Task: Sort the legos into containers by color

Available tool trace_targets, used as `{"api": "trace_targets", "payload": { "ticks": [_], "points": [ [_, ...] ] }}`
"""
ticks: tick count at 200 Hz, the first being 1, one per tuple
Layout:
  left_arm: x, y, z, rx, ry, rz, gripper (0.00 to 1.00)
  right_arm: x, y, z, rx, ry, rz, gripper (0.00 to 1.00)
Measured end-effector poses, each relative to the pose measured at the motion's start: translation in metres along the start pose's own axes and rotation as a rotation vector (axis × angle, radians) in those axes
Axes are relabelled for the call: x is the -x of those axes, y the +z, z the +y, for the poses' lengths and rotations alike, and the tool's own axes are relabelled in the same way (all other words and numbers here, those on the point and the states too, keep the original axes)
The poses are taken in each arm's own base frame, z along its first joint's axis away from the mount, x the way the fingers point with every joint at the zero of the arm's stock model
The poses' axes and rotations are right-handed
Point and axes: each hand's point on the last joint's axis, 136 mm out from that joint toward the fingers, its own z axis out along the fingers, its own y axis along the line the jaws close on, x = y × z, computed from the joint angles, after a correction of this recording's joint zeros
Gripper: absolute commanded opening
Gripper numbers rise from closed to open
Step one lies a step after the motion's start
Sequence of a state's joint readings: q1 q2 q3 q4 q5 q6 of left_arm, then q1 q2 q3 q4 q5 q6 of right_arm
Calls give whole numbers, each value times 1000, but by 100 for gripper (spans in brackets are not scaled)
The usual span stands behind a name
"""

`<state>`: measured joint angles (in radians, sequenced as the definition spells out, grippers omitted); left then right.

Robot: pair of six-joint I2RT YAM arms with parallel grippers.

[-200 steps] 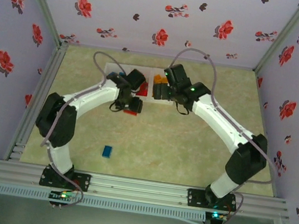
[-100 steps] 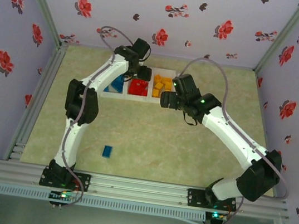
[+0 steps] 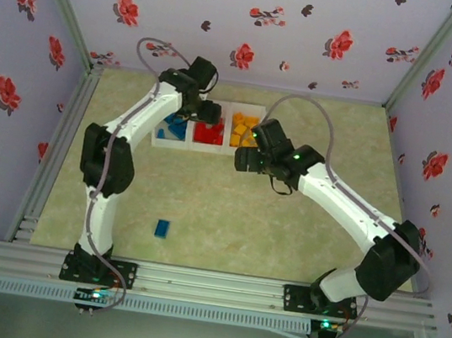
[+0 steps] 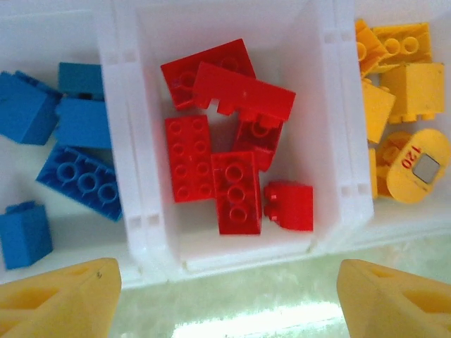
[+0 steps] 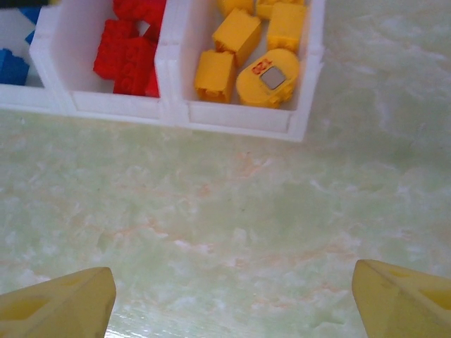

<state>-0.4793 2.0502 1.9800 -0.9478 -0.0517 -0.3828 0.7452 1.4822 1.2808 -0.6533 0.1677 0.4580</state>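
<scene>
Three joined white containers [image 3: 225, 126] stand in a row at the back of the table. Blue legos [image 4: 81, 176] lie in the left one, several red legos [image 4: 236, 190] in the middle one [image 4: 331, 141], and yellow legos [image 4: 402, 84] in the right one. My left gripper [image 4: 225, 303] hangs open over the near rim of the red container [image 3: 209, 114], nothing between its fingers. The right gripper [image 5: 232, 303] is open and empty above bare table just in front of the yellow container [image 5: 239, 116], shown in the top view at gripper [image 3: 240, 159]. One blue lego [image 3: 163, 228] lies loose on the table.
The loose blue brick lies well in front of the bins, towards the left arm's base. Flowered walls close the table on three sides, and a metal rail [image 3: 209, 284] runs along the near edge. Pale green tabletop [image 5: 225, 211] stretches in front of the bins.
The left arm swung from the table in front of the bins up over the red bin and its jaws opened. The right arm drew back slightly towards the near side.
</scene>
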Motion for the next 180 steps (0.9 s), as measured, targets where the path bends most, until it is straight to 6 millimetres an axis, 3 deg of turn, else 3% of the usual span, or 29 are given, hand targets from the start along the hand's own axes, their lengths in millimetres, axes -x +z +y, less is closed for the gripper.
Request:
{"api": "trace_targets", "payload": {
  "ticks": [45,79,109,137,180],
  "points": [
    [-18,-45,23,-5,-31,-53,81,-40,23,64,97,-50,87,87],
    [-39,-57,51,17,-84,-56,82,-93,47,112,124,-109,214,86],
    [-59,-68,64,24,-111,-59,82,-133,58,152,139,-141,300,85],
    [-64,-78,69,17,-115,-81,82,-152,56,184,161,-132,326,84],
    [-73,-90,77,-3,-106,-103,82,-165,56,243,205,-91,332,79]
  ]
}}
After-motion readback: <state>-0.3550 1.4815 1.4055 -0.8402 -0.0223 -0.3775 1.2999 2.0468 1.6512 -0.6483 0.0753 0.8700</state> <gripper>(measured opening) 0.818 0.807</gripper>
